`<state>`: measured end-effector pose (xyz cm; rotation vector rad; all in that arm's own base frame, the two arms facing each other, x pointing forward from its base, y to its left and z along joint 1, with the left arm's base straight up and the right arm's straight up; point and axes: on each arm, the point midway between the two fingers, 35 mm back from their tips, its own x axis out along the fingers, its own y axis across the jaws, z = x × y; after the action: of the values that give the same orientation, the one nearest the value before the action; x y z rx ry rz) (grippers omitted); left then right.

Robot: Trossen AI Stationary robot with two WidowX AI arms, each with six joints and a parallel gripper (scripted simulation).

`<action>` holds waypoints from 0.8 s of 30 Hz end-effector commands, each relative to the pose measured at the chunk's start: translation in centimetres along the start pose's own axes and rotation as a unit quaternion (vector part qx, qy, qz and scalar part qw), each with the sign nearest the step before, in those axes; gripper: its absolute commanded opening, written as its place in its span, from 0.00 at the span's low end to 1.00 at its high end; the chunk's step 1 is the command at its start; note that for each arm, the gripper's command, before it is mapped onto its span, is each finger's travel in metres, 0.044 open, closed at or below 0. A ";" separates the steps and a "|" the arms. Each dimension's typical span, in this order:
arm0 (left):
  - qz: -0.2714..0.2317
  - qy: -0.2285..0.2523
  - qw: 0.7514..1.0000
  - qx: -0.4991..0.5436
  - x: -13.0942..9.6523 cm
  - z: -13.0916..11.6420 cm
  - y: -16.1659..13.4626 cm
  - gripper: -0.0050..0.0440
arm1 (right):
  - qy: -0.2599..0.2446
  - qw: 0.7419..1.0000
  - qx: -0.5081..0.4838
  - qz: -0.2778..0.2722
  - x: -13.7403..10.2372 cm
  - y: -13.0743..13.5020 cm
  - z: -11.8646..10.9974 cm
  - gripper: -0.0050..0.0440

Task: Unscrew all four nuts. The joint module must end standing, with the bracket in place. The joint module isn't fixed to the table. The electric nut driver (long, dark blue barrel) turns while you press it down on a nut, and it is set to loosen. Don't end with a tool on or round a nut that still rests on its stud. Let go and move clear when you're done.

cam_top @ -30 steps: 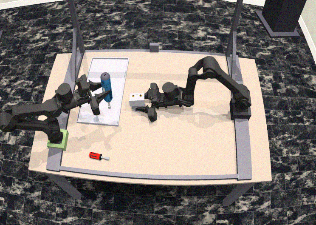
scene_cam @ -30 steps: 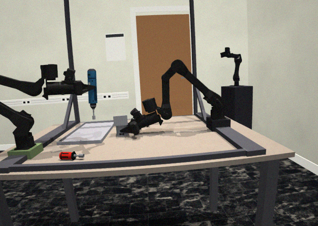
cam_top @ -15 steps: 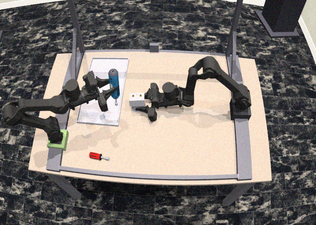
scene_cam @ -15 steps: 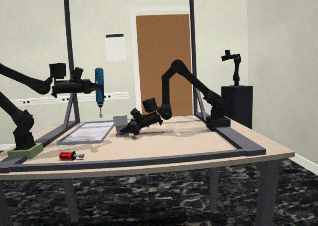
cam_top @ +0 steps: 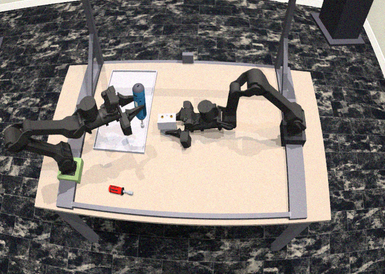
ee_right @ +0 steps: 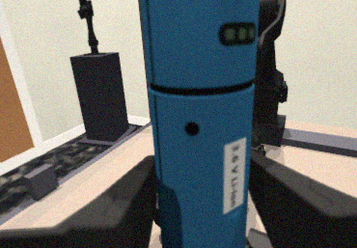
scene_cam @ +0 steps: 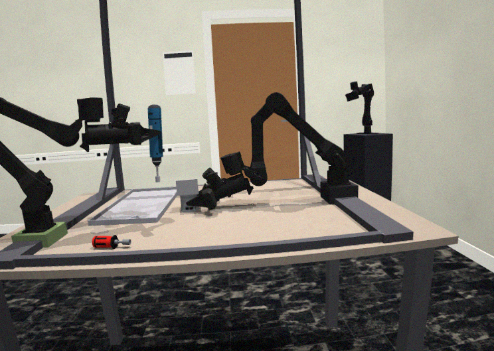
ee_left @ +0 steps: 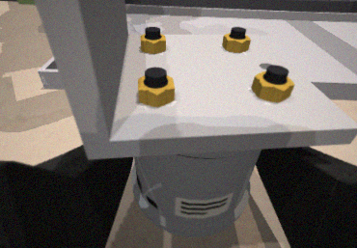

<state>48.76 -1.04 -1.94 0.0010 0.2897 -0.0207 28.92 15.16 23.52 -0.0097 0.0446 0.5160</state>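
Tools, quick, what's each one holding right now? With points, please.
Left tool [cam_top: 171, 123] [scene_cam: 190, 204] [ee_left: 193, 175]: closed on the joint module [scene_cam: 184, 202] [ee_left: 193, 184].
Right tool [cam_top: 139, 103] [scene_cam: 158, 133] [ee_right: 203, 165]: closed on the nut driver [cam_top: 138, 94] [scene_cam: 155, 120] [ee_right: 203, 110].

Robotics lab or workshop-type room, exact kind unclear. Electric nut driver [cam_top: 139, 101] [scene_cam: 155, 129] [ee_right: 203, 110] is over a wood-topped table [cam_top: 217, 177] [scene_cam: 255, 227], with a metal frame [cam_top: 288, 25] [scene_cam: 105, 40] rising behind it. Past the driver: brown door [scene_cam: 255, 100], pale plain walls, white socket strip [scene_cam: 185, 148] on wall. Well off to one side of it, another small robot arm [scene_cam: 366, 108] [ee_right: 91, 28] on a dark pedestal [scene_cam: 368, 164] [ee_right: 101, 96]. Dark marbled tile floor [cam_top: 192, 252] [scene_cam: 239, 315] below it.
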 end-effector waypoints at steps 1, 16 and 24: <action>0.000 -0.018 1.000 0.001 0.1 1.5 0.0 0.60 | -0.032 0.999 0.000 0.002 0.2 0.2 2.5 0.44; 0.000 -0.018 1.000 0.001 0.1 1.5 0.0 0.60 | -0.030 1.000 0.001 0.002 3.5 0.4 2.1 0.44; 0.000 -0.018 1.000 0.001 0.1 1.5 0.0 0.60 | -0.046 0.999 0.000 0.003 5.5 0.5 2.8 0.44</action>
<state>48.76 -1.04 -1.94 0.0010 0.2897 -0.0207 32.97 17.79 23.25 -0.0077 0.0310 0.5206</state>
